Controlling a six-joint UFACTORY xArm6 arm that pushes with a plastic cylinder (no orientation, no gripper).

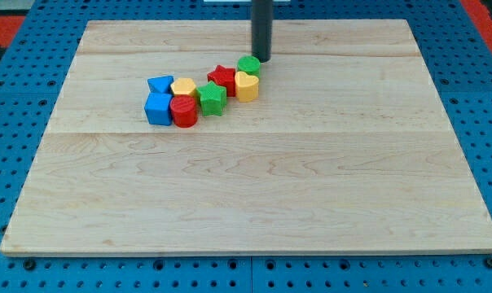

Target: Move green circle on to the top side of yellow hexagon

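Observation:
The green circle (248, 65) sits at the right end of a cluster of blocks on the wooden board, touching a yellow heart-shaped block (246, 85) below it and a red star (222, 78) to its left. The yellow hexagon (183, 87) lies further left in the cluster, between the blue blocks and a green star (212, 98). My tip (263, 59) is just to the upper right of the green circle, very close to it or touching it.
A blue cube (158, 108), a second blue block (160, 84) and a red cylinder (183, 111) sit around the yellow hexagon. The wooden board (254, 187) lies on a blue pegboard surface.

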